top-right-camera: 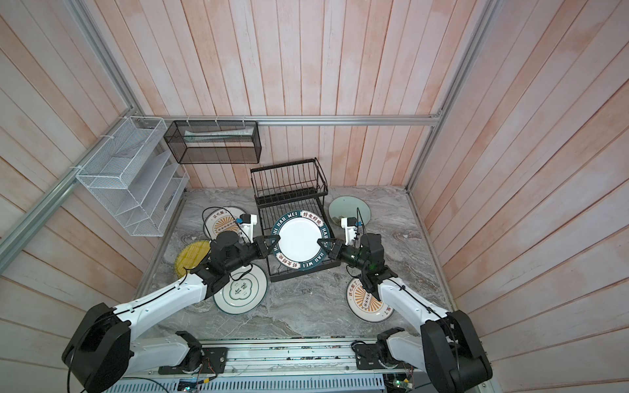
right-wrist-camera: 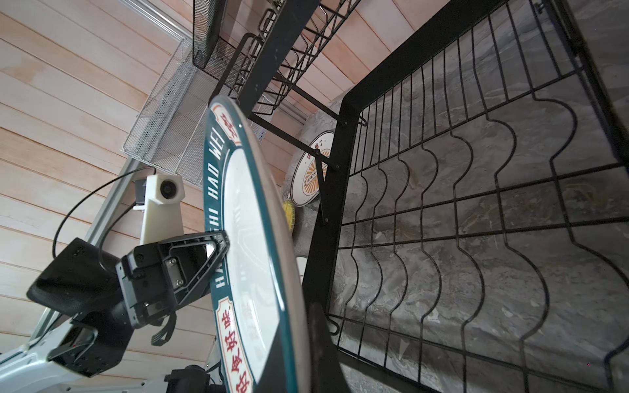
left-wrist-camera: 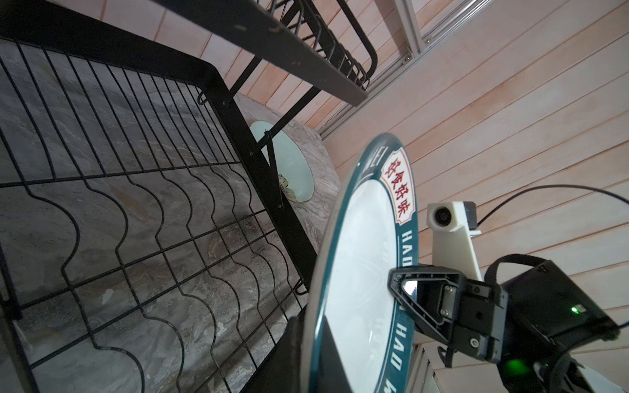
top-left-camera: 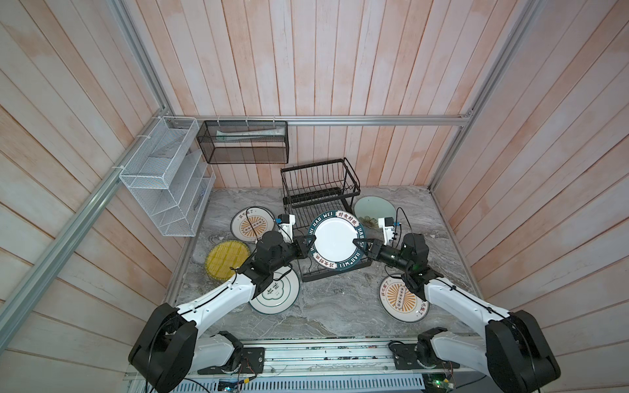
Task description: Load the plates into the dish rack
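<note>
Both grippers hold one plate, white with a dark teal lettered rim, tilted above the front of the dish rack's lower tray. My left gripper is shut on its left rim. On the opposite rim my right gripper is shut. The black wire dish rack holds no plates. Flat on the counter lie two orange sunburst plates, a yellow ribbed plate, a green-ringed plate and a mint floral plate.
A white mesh tiered shelf hangs on the left wall. Beside it, a black mesh basket hangs on the back wall to the left of the rack. Wooden walls close in the marble counter on three sides.
</note>
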Controlling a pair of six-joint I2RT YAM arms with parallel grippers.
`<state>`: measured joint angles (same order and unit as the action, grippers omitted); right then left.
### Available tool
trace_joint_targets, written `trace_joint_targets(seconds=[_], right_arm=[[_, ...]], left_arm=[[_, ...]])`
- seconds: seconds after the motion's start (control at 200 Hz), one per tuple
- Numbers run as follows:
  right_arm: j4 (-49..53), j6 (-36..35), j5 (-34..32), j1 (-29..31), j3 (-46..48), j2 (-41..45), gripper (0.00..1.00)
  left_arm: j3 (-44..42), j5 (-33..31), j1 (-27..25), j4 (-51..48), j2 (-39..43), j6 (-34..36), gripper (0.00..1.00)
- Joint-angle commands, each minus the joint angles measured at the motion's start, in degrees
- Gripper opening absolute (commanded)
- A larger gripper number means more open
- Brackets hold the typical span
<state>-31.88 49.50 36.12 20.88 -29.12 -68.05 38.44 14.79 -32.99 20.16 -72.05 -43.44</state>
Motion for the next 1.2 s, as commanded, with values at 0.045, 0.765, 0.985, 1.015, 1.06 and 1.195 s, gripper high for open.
trace_joint_targets(seconds=[0.045, 0.765, 0.985, 1.015, 1.06, 1.195], right_arm=[[-2.22, -1.26, 2.31, 1.70, -2.55, -1.28, 0.00], [10.96, -6.81, -7.53, 1.01, -5.48, 7.68, 0.00], [18.24, -12.02, -9.05, -0.99, -13.21, 9.28, 0.00], [19.14, -12.86, -9.04, -1.12, -14.98, 8.80, 0.00], [20.24, -13.70, -9.46, -1.15, -17.39, 8.22, 0.00], [22.66, -15.65, -14.22, -1.19, -24.69, 5.80, 0.00]], left_arm=[[0.66, 0.53, -0.38, 2.27, 0.80, 1.84, 0.00], [6.25, -3.99, -2.55, -14.46, 4.82, 10.78, 0.45], [7.04, -8.51, -4.42, -19.61, 8.86, 14.73, 0.47], [6.92, -8.91, -4.48, -20.08, 9.39, 14.86, 0.47], [6.76, -9.58, -4.67, -20.86, 10.24, 15.05, 0.47], [5.42, -10.61, -5.13, -21.79, 13.03, 15.21, 0.47]])
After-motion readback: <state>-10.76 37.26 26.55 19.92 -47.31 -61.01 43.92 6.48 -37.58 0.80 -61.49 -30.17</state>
